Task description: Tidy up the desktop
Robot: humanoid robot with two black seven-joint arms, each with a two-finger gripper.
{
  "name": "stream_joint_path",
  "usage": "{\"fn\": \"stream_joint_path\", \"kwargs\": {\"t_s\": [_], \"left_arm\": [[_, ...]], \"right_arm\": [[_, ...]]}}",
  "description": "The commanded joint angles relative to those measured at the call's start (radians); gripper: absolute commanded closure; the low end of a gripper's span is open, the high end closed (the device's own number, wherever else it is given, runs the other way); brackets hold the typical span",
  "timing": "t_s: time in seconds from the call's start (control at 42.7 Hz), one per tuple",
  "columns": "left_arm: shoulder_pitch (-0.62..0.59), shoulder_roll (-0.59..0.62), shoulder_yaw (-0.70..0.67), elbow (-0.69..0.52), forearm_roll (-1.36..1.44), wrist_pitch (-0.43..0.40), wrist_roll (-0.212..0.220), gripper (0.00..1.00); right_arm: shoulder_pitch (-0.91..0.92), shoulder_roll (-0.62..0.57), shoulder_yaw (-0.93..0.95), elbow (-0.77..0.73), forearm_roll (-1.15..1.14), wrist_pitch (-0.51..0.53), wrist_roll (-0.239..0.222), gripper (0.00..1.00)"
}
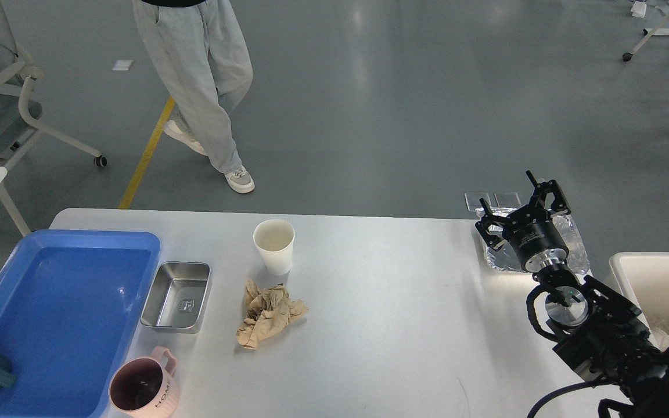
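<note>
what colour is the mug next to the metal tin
Pale pink outside, darker inside; the mug shows best in the head view, at the desktop's near-left edge.
</note>
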Motion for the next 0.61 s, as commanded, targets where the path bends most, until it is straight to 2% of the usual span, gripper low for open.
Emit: {"fn": "stream_joint_path", "kwargs": {"t_s": [0.0,0.07,0.234,0.281,0.375,0.469,0.586], "left_arm": [[0.002,-0.004,0.011,0.05,0.005,0.036,0.041,0.03],[0.002,-0.01,0.012,0.064,0.004,0.048,0.063,0.03],[0.001,-0.022,0.014,0.064,0.011,0.048,0.045,0.03],[-0.001,-0.03,0.011,0.058,0.01,0.035,0.028,0.06],[0.001,-0.013,0.014,0.05,0.012,0.002,-0.043,0.09],[-0.001,0.002,0.012,0.058,0.015,-0.038,-0.057,0.09],[0.001,-0.019,0.003,0.084,0.001,-0.034,-0.069,0.07]], "right_arm": [[0.0,0.0,0.0,0.0,0.0,0.0,0.001,0.0],[-0.001,0.0,0.0,0.0,0.0,0.0,0.001,0.0],[-0.001,0.0,0.0,-0.002,0.0,0.0,-0.001,0.0],[-0.001,0.0,0.0,-0.002,0.0,0.0,-0.001,0.0],[-0.001,0.0,0.0,0.0,0.0,0.0,-0.001,0.0],[-0.001,0.003,0.0,0.0,0.0,0.0,0.001,0.0],[-0.001,0.003,0.0,0.0,0.0,0.0,0.001,0.0]]}}
